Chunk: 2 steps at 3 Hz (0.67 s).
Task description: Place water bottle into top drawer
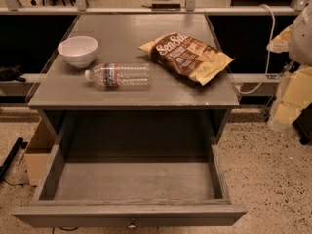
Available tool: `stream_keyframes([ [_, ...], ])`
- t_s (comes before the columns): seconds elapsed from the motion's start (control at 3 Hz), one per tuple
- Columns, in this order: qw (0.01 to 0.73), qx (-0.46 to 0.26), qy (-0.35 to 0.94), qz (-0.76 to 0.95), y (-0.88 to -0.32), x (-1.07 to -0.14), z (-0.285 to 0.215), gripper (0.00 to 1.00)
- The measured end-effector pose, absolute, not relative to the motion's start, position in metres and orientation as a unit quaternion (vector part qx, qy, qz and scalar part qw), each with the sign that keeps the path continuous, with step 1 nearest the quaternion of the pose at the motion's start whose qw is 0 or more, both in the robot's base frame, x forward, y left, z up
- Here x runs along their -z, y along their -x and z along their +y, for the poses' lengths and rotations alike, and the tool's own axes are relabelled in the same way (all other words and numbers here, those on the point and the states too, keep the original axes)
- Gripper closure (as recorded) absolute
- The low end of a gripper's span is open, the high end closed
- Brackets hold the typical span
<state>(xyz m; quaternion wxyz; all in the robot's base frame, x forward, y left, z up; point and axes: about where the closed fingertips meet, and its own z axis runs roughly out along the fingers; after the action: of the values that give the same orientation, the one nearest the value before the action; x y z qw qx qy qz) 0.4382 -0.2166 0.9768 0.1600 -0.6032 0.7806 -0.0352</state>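
The arm [303, 33] hangs at the right edge, its claw [286, 107] low beside the desk [195, 95]; it is open. The water bottle [119, 75] lies sideways on the desk, behind the pulled-out top drawer [136, 180].

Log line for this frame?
water bottle: lying on tabletop beside white bowl | top drawer: open | gripper: right of tabletop, away from bottle

Top drawer [131, 179]: pulled out, open from above, floor free between its side walls.
Table [141, 33]: water bottle [119, 75] lies on its side front left, bowl [77, 50] just behind it, snack bag [187, 56] at right; rear centre free.
Gripper [295, 94]: beyond the table's right edge, apart.
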Motion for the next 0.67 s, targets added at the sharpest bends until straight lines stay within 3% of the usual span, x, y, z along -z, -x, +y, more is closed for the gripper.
stream_keyframes([
  [0.67,0.189,0.011,0.599,0.778,-0.449,-0.979,-0.226,0.0],
])
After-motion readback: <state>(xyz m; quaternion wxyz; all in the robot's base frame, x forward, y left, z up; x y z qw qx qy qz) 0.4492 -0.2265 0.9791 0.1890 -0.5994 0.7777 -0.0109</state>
